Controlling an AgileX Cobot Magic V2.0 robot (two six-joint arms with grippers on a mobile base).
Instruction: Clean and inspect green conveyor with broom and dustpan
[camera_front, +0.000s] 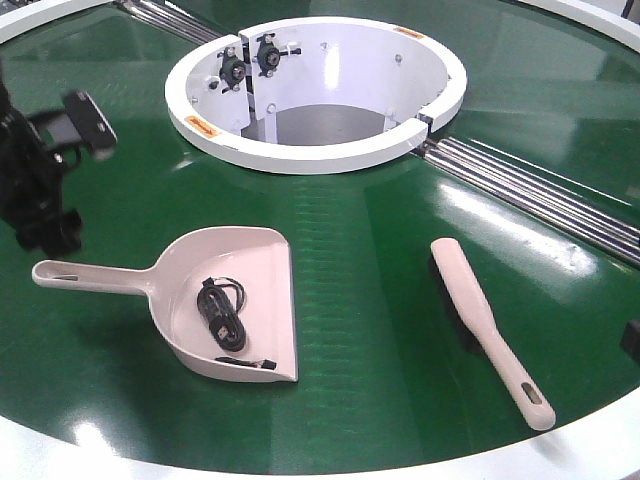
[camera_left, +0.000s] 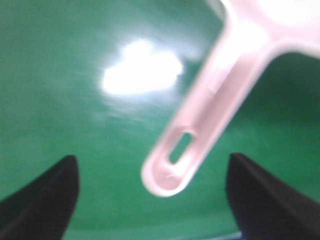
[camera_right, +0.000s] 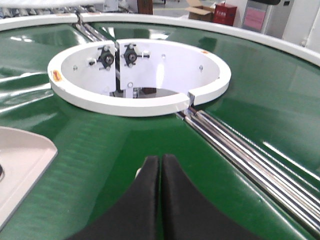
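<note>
1. Hovering at 9 o'clock in the front view, left claw (camera_left: 152, 200) spread wide, black fingers (camera_left: 42, 200) at both lower corners of the left wrist view, nothing between them but the slotted end of the dustpan handle, apart from either finger.
2. Pressed together in the right wrist view, right claw (camera_right: 161, 165) with fingers meeting along a thin seam, gripping nothing; only a dark sliver of that arm at the 3 o'clock edge of the front view.
3. Lying flat on the green conveyor (camera_front: 380, 300) at about 7 o'clock, dustpan (camera_front: 255, 275) with handle toward 9 o'clock and flat lip toward 3 o'clock.
4. Resting inside the scoop, coiled black cable (camera_front: 222, 310), with a small black piece near the lip.
5. Lying at 4 o'clock, well apart from the dustpan, broom (camera_front: 480, 320) with head toward 12 o'clock, slotted handle toward 5 o'clock, black bristles showing along its left edge.
6. Sitting at 12 o'clock, white central ring (camera_front: 300, 155), split by a gap, metal rollers (camera_front: 530, 195) running from it toward 3 o'clock.
</note>
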